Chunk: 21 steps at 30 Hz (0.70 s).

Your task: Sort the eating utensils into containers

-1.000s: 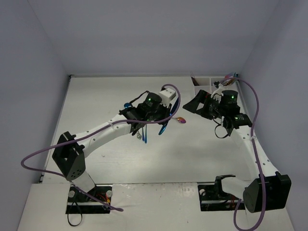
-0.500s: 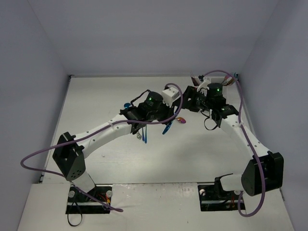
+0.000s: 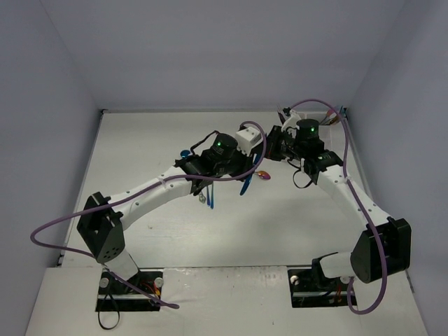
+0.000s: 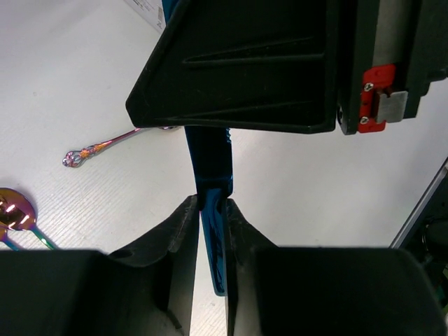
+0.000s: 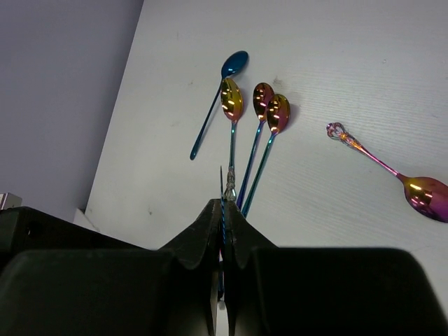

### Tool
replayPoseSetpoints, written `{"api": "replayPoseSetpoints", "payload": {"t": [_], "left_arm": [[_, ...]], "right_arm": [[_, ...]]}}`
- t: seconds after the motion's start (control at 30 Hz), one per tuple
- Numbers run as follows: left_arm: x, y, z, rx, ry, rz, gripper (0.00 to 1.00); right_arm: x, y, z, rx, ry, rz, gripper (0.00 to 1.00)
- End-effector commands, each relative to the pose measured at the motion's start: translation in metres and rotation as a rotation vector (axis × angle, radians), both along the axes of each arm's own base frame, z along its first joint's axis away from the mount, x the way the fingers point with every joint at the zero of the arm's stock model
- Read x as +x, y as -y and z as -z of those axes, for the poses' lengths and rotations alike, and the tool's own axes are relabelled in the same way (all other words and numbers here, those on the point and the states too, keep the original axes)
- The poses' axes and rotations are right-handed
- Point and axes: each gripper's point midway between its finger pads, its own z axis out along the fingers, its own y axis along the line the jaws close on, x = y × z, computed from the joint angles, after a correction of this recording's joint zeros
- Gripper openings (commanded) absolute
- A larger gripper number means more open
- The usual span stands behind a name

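- The left pincer (image 4: 210,208) is clamped on the flat shiny blue metal utensil (image 4: 208,157) (maybe a knife), in the air near the pink-gold metal spoon (image 3: 264,175).
- The right pincer (image 5: 222,210) is squeezed shut on its thin edge.
- Best way: right grips tight first, then left lets go slowly.

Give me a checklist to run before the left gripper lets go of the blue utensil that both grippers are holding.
1. Right gripper shut on the blue utensil: ok, its fingers pinch the thin blue edge.
2. Left gripper shut on the same utensil: ok, so nothing drops before the release.
3. Utensil off the table: ok, it hangs above the surface in the left wrist view.
4. Loose spoons out of the way: ok, they lie flat below, apart from both grippers.
5. Tray compartment free: cannot tell, the right arm hides most of it.
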Motion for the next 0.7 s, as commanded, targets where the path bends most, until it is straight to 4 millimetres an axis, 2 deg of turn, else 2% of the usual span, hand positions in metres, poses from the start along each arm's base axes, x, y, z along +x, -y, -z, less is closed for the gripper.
{"api": "replayPoseSetpoints", "payload": {"t": [0.0,0.1,0.2,0.33,0.43,0.5,0.57,0.67], "left_arm": [[0.021,-0.002,-0.057,-0.104,0.107,-0.065,0.26],[0.034,-0.021,-0.044,-0.094,0.062,-0.139,0.55],[0.046,-0.044,-0.037,-0.088,0.025,-0.211,0.68],[0.055,-0.090,-0.022,-0.016,0.018,-0.327,0.83],[0.058,-0.130,-0.008,0.041,-0.001,-0.420,0.94],[0.058,-0.164,0.003,0.067,-0.029,-0.486,0.97],[0.061,-0.198,0.014,0.094,-0.059,-0.558,0.97],[0.053,-0.233,0.029,0.134,-0.090,-0.619,0.97]], "right_arm": [[0.025,0.013,-0.049,-0.053,0.217,0.053,0.00],[0.039,0.026,-0.064,-0.090,0.282,0.093,0.00],[0.054,0.041,-0.078,-0.126,0.335,0.139,0.00],[0.080,0.072,-0.113,-0.204,0.451,0.220,0.00],[0.103,0.094,-0.137,-0.304,0.544,0.296,0.00],[0.116,0.113,-0.158,-0.393,0.613,0.368,0.00],[0.133,0.128,-0.161,-0.473,0.628,0.431,0.00],[0.152,0.141,-0.171,-0.566,0.669,0.473,0.00]]}}
